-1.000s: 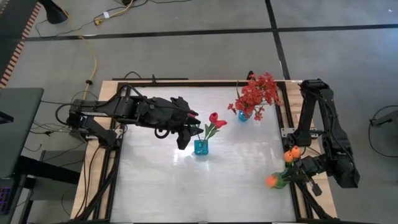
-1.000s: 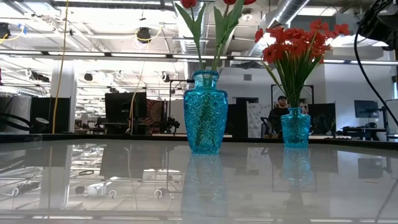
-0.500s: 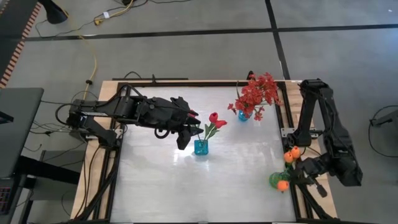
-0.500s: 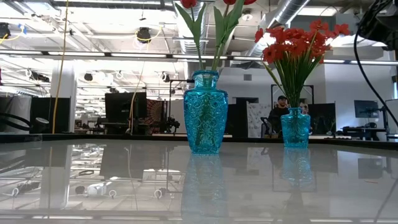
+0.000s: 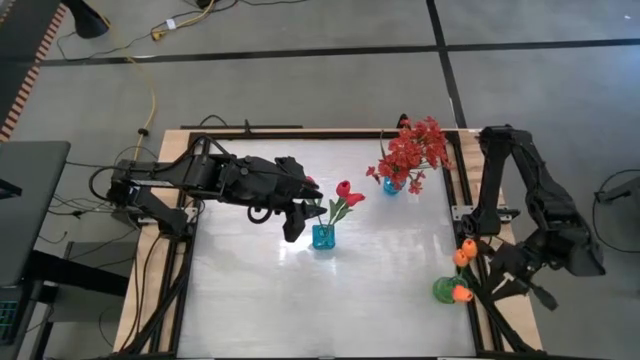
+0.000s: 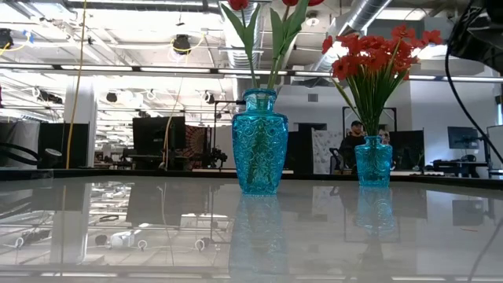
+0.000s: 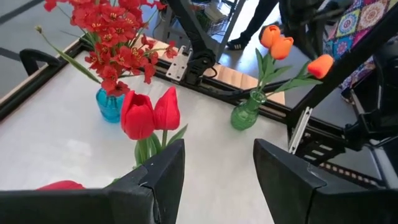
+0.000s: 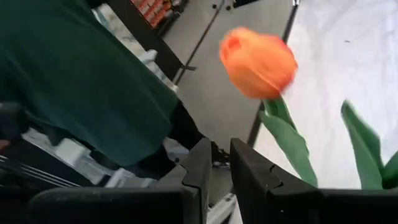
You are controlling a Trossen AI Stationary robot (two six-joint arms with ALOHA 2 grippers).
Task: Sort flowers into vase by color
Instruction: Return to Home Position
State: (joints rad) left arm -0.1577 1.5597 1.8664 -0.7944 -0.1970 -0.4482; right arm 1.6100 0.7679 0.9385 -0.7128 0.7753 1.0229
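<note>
Likely light, with thin bendy stems best pinched mid-stem, the orange flowers (image 5: 460, 293) stand in the green vase (image 5: 443, 290) at the right edge of the table (image 5: 260, 300), beside the narrowly parted, empty right gripper (image 8: 221, 163); the left gripper (image 7: 217, 168) hangs spread farther in.

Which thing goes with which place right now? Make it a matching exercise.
1. red tulips
2. red blossom spray
3. orange tulips
4. right gripper

a. in the green vase
b. beside the green vase, at the table's right edge
c. in the middle blue vase
d. in the far blue vase

Pairs: 1-c, 2-d, 3-a, 4-b.
The left gripper hovers mid-table.
</note>
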